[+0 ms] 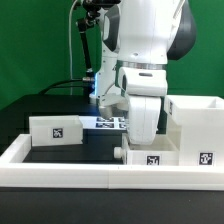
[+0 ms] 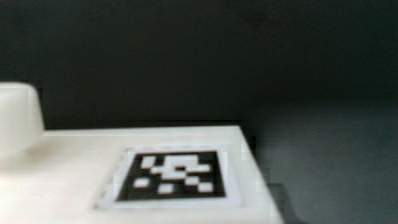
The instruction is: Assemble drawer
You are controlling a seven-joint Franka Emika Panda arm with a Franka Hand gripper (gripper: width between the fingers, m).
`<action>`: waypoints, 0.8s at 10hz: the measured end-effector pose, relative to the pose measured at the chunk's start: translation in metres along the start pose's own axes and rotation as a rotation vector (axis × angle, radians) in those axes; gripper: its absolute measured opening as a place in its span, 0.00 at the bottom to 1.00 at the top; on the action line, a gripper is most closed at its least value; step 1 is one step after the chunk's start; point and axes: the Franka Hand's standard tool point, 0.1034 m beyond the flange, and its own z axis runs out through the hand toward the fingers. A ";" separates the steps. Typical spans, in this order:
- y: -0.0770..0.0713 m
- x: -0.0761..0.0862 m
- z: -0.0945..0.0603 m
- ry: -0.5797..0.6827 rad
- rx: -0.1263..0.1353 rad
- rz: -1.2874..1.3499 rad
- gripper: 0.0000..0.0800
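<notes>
The tall boxy white shell stands at the exterior view's right, with a tag low on its front. One small white tray with a tag sits at the left. A second tagged tray sits front centre, against the shell. My gripper hangs straight down over this tray, and its fingertips are hidden by the tray. The wrist view shows a white part with a tag very close below. No fingertips show clearly there, so I cannot tell whether the gripper is open or shut.
The marker board lies flat on the black table behind the gripper. A long low white rail edges the table's front. A blurred rounded white shape shows at the wrist view's edge.
</notes>
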 end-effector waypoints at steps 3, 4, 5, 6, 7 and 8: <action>0.000 0.005 0.000 0.001 0.000 -0.003 0.05; 0.000 0.006 0.000 0.002 0.000 -0.006 0.05; -0.001 0.004 0.000 0.002 -0.001 -0.003 0.05; -0.001 0.004 0.000 0.002 -0.001 -0.002 0.05; -0.001 0.004 0.000 0.002 -0.001 -0.002 0.05; -0.001 0.004 0.000 0.002 -0.001 -0.003 0.05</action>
